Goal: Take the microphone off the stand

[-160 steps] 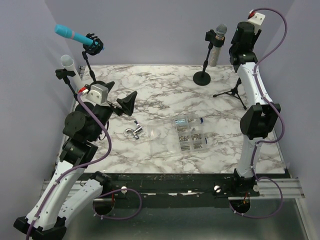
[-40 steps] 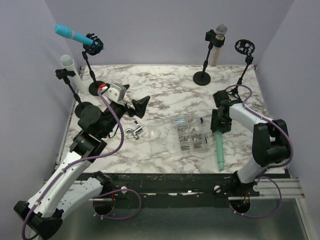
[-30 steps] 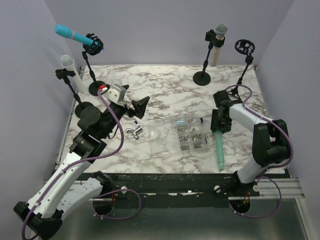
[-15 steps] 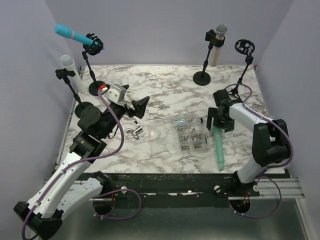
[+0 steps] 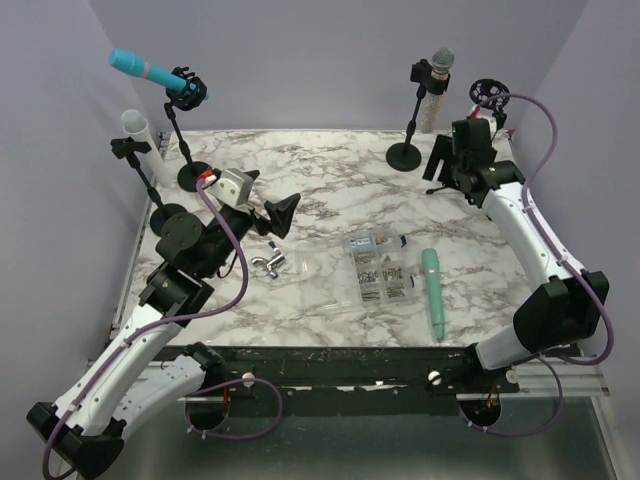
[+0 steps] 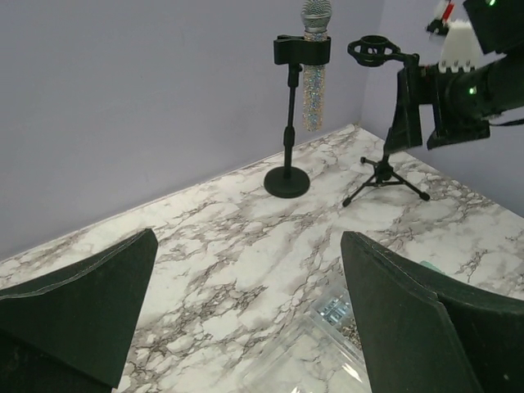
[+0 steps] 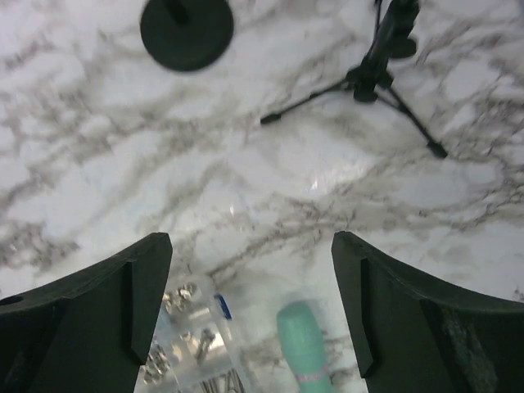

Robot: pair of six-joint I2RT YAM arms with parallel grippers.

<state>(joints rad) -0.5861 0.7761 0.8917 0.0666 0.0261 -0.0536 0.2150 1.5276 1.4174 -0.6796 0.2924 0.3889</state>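
Observation:
The green microphone (image 5: 432, 292) lies flat on the marble table (image 5: 320, 180), right of the clear box; its head also shows in the right wrist view (image 7: 304, 348). The tripod stand (image 5: 487, 95) at the back right has an empty ring clip (image 6: 372, 49); its legs show in the right wrist view (image 7: 385, 49). My right gripper (image 5: 443, 165) hangs open and empty above the table beside the tripod, well clear of the microphone (image 7: 251, 241). My left gripper (image 5: 272, 218) is open and empty at mid-left (image 6: 248, 237).
A silver glitter microphone (image 5: 432, 85) sits in a round-base stand (image 5: 404, 155) at the back. A blue microphone (image 5: 150, 72) and a white one (image 5: 140, 135) sit in stands at the back left. A clear parts box (image 5: 380, 268) and a metal piece (image 5: 268, 263) lie mid-table.
The right gripper opened, let go of the green microphone on the table, then rose and swung back toward the tripod stand. The left arm has barely moved.

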